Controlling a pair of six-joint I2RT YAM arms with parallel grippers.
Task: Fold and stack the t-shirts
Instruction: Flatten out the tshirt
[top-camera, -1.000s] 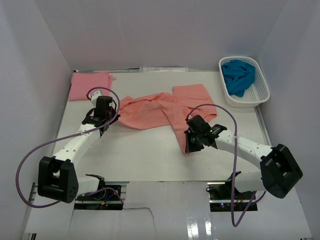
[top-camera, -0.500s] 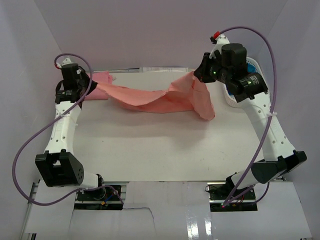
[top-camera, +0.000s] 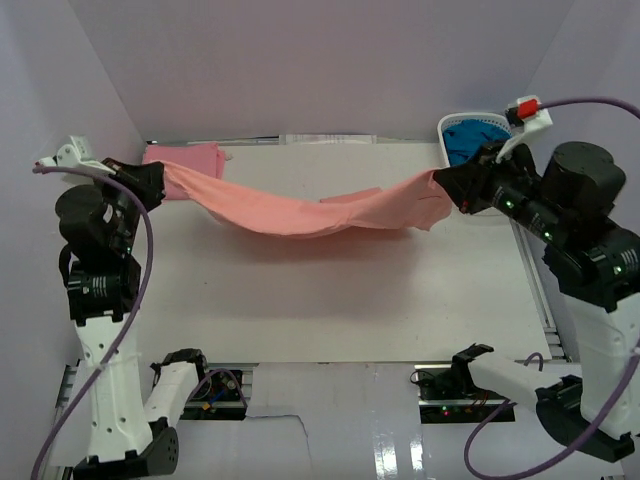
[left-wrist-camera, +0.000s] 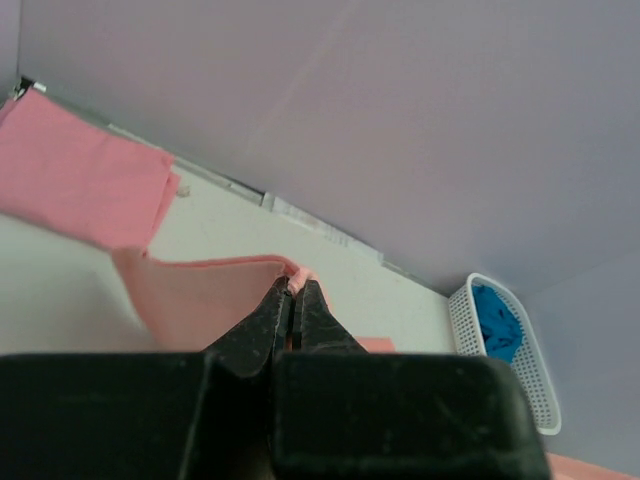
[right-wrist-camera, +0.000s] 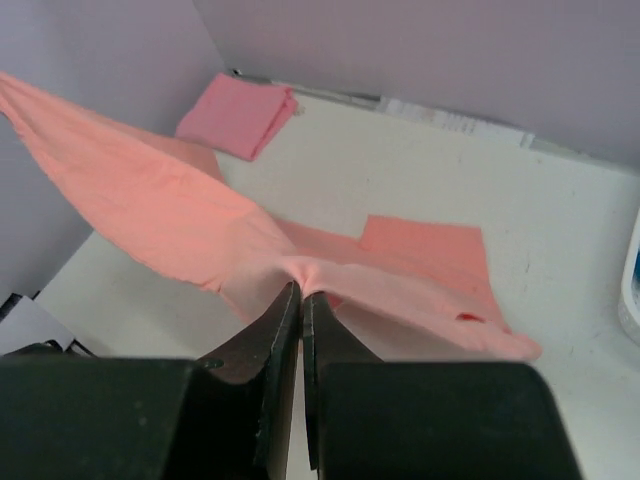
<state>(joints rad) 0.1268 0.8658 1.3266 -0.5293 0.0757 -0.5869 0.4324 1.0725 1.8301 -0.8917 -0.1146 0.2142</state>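
Note:
The salmon-orange t-shirt (top-camera: 300, 213) hangs stretched in the air between both arms, sagging in the middle above the table. My left gripper (top-camera: 160, 182) is shut on its left end, raised high at the far left; in the left wrist view that gripper (left-wrist-camera: 295, 288) pinches a fold of the salmon-orange t-shirt (left-wrist-camera: 200, 300). My right gripper (top-camera: 450, 186) is shut on the right end near the basket; in the right wrist view that gripper (right-wrist-camera: 301, 290) bites the salmon-orange t-shirt (right-wrist-camera: 170, 215). A folded pink t-shirt (top-camera: 200, 157) lies at the back left. The teal-blue t-shirt (top-camera: 465, 135) is in the basket.
A white lattice basket (top-camera: 492, 116) stands at the back right corner, partly hidden behind my right arm. Purple walls close in the table (top-camera: 320, 300) on the left, back and right. Cables loop off both arms.
Both arms have lifted further and spread apart, pulling the salmon-orange t-shirt from a crumpled heap on the table into a taut span in the air.

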